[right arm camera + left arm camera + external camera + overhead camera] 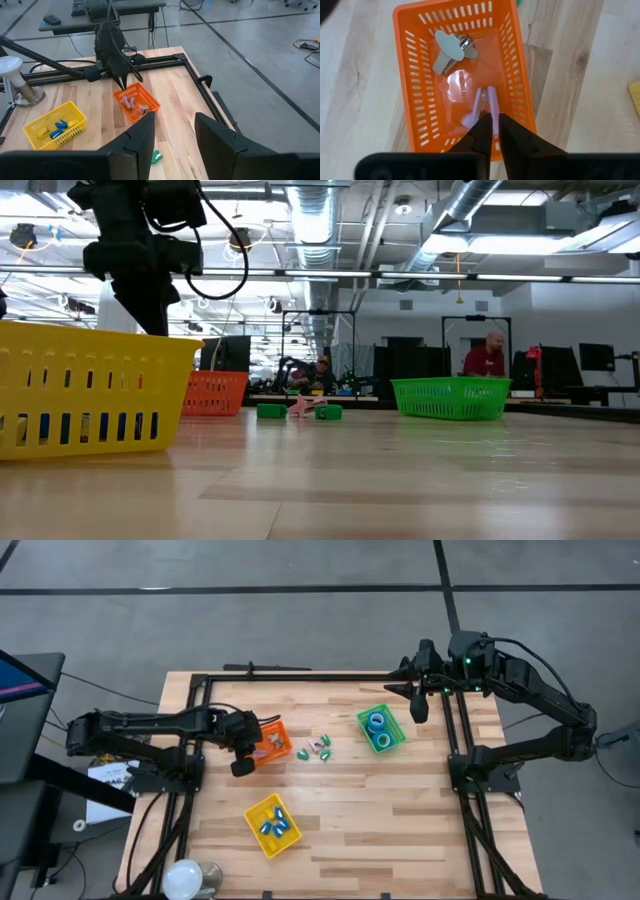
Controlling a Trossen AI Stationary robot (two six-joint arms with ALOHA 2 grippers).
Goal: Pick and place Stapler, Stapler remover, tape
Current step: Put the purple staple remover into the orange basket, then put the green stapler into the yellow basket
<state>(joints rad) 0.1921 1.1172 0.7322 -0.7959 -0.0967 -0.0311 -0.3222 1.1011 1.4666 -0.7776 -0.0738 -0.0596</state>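
Left wrist view: left gripper (492, 131) barely parted over lilac stapler remover (482, 106).

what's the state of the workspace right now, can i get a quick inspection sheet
surface: wooden table, no spills seen
job's things: tape rolls in green bin; pink and grey staple removers in orange bin; small blue pieces in yellow bin
clutter: green and pink pieces loose mid-table
grippers: left hand above orange bin, fingers opening on the pink remover; right hand open, empty, raised at the far right corner
cables: along both arms, some on the table's left edge
surroundings: person far behind; lamp at near edge
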